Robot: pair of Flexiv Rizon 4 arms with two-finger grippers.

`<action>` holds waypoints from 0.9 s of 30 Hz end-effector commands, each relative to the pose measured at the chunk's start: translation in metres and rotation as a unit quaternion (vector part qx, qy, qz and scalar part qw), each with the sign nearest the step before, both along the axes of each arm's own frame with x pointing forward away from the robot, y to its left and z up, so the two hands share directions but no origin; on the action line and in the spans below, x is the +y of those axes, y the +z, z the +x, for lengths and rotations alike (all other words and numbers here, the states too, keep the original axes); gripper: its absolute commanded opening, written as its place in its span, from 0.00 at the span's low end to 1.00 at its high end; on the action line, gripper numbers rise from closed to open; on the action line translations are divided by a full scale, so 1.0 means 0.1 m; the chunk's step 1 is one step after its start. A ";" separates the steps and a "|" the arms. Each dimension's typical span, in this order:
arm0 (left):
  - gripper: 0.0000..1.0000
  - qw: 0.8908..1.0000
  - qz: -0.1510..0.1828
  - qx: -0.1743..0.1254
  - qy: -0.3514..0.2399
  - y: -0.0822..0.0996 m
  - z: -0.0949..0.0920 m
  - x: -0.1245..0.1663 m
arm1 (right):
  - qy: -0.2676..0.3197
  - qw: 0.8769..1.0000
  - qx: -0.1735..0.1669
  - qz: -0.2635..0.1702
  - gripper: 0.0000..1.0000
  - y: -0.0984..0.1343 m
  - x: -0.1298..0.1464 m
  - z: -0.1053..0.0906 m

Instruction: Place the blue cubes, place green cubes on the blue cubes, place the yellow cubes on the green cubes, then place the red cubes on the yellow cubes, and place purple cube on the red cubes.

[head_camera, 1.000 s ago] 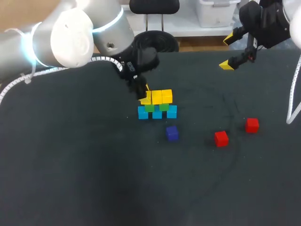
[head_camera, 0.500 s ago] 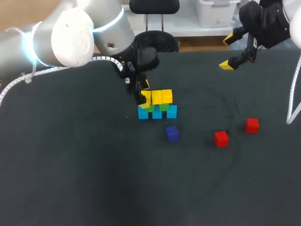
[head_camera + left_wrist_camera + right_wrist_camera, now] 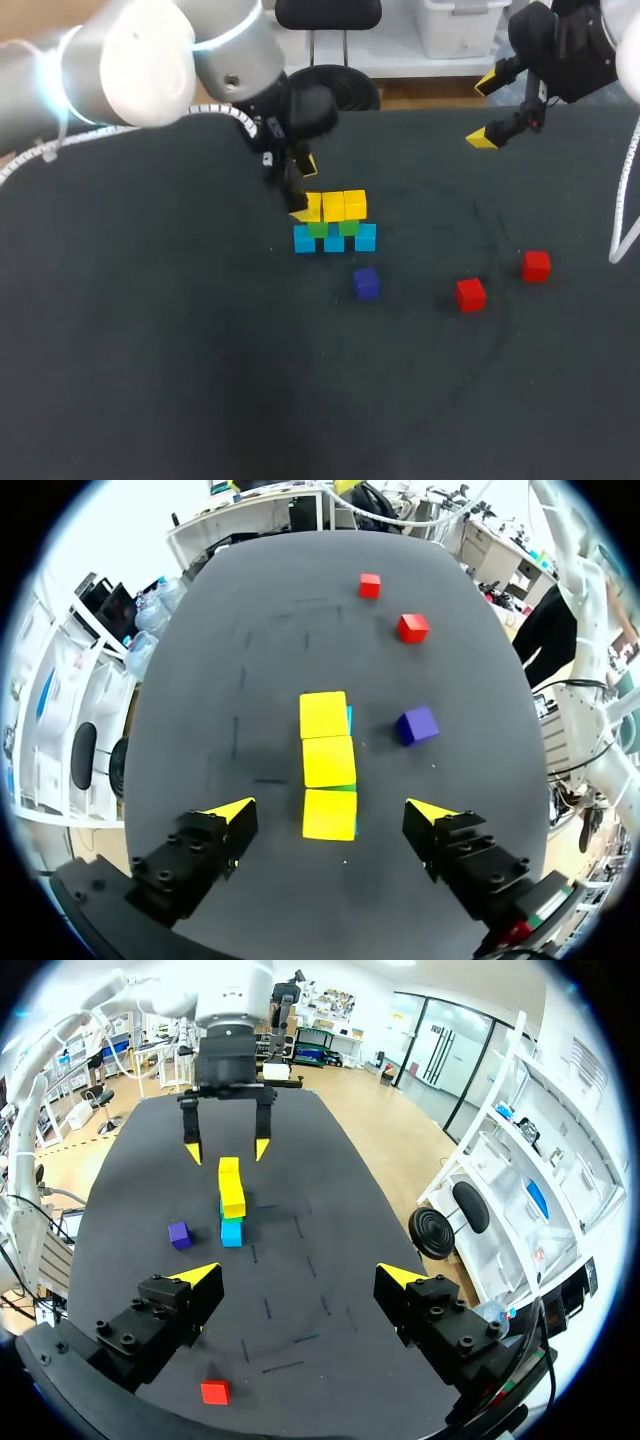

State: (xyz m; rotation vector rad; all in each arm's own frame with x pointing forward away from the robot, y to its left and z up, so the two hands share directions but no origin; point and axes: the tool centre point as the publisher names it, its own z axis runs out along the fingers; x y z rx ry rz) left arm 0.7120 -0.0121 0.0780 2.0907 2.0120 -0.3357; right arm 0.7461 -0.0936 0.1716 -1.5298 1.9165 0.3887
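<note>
Left gripper (image 3: 300, 190): fingers spread wide and holding nothing. It hangs over the left end of the stack. In its wrist view the two yellow tips stand on either side of the nearest yellow cube, apart from it, with dark table showing in both gaps.

Right gripper (image 3: 485, 110): fingers wide apart, empty. It is raised over the far right corner of the table (image 3: 150, 350), well apart from every cube.

Blue cubes (image 3: 334, 240): three in a row on the table near its middle, forming the bottom layer.

Green cubes (image 3: 348, 228): two, resting on the blue row and largely hidden under the layer above.

Yellow cubes (image 3: 329, 761): three in a touching line on top of the green; this is the stack's top layer.

Purple cube (image 3: 366, 283): alone on the table, just in front of the stack, not touching it.

Red cubes (image 3: 471, 294): two, loose on the table to the right of the stack, apart from each other.
</note>
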 end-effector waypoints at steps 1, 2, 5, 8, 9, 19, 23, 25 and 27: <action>0.94 1.000 -0.001 -0.007 0.000 0.08 -0.11 0.09 | 0.001 1.000 0.000 0.001 1.00 -0.01 0.00 0.01; 0.85 1.000 -0.002 -0.007 0.001 0.09 -0.12 0.11 | 0.001 1.000 0.000 0.001 1.00 -0.01 0.00 0.01; 0.49 1.000 -0.002 -0.009 0.005 0.11 -0.14 0.19 | 0.001 1.000 0.000 0.001 1.00 -0.01 0.00 0.01; 0.25 1.000 -0.005 -0.012 0.014 0.13 -0.14 0.27 | 0.001 1.000 0.000 0.001 1.00 -0.01 0.00 0.01; 0.06 1.000 -0.006 -0.012 0.015 0.13 -0.14 0.29 | 0.001 1.000 0.000 0.001 1.00 -0.01 0.00 0.01; 0.00 1.000 -0.007 -0.003 0.013 -0.03 -0.10 0.36 | 0.001 1.000 0.000 0.001 1.00 -0.01 0.00 0.01; 0.00 1.000 -0.007 0.001 0.011 -0.10 -0.08 0.35 | 0.001 1.000 0.000 0.001 1.00 -0.01 0.00 0.01; 0.00 1.000 -0.007 0.002 0.011 -0.12 -0.07 0.35 | 0.001 1.000 0.000 0.001 1.00 -0.01 0.00 0.01; 0.00 1.000 -0.006 0.002 0.011 -0.13 -0.06 0.35 | 0.001 1.000 0.000 0.001 1.00 -0.01 0.00 0.01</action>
